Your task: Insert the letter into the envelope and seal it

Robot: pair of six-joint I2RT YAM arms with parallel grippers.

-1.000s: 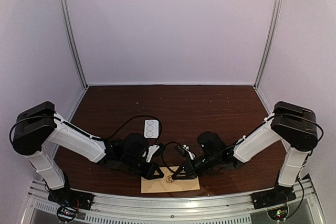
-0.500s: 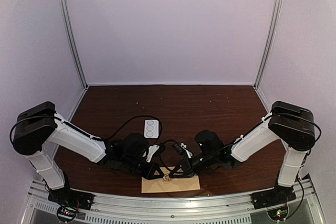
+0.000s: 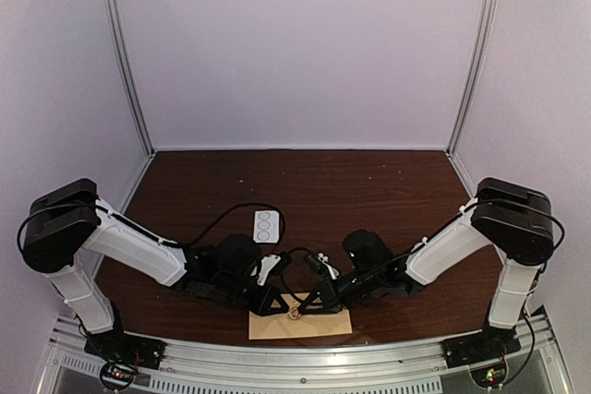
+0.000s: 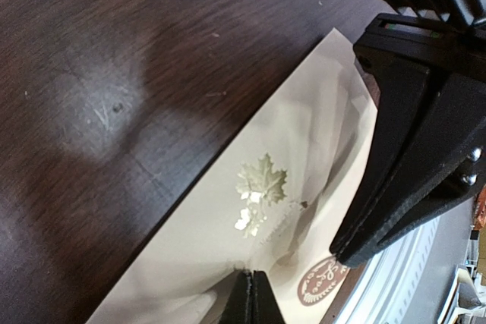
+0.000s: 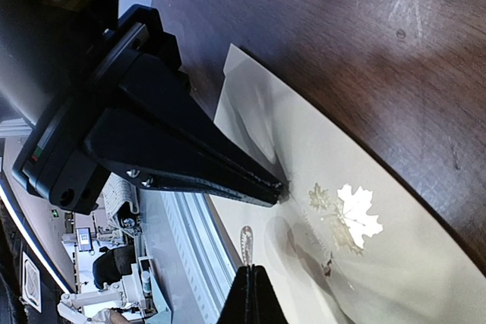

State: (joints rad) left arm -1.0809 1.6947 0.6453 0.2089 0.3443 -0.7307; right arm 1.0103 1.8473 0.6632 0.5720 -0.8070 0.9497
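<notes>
The tan envelope [image 3: 300,323] lies flat at the near table edge, flap down, with a gold maple-leaf sticker [image 4: 262,180] on the flap point and a round brown sticker held near it by my right gripper. My left gripper [image 3: 280,304] is shut, its tip [image 4: 250,278] resting on the envelope just by the leaf. My right gripper [image 3: 312,306] is shut too, its tip [image 5: 250,272] holding the round sticker just over the envelope [image 5: 395,210] close to the leaf [image 5: 353,214]. The two tips point at each other. The letter is not in view.
A small white card with three round stickers [image 3: 267,225] lies behind the left arm. The aluminium rail [image 3: 305,357] runs right along the envelope's near edge. Walls close off the left, right and back of the dark wooden table [image 3: 369,191].
The right arm has drawn slightly back and left, its gripper tip shifting the round sticker a little over the envelope. The left arm and the envelope have not moved.
</notes>
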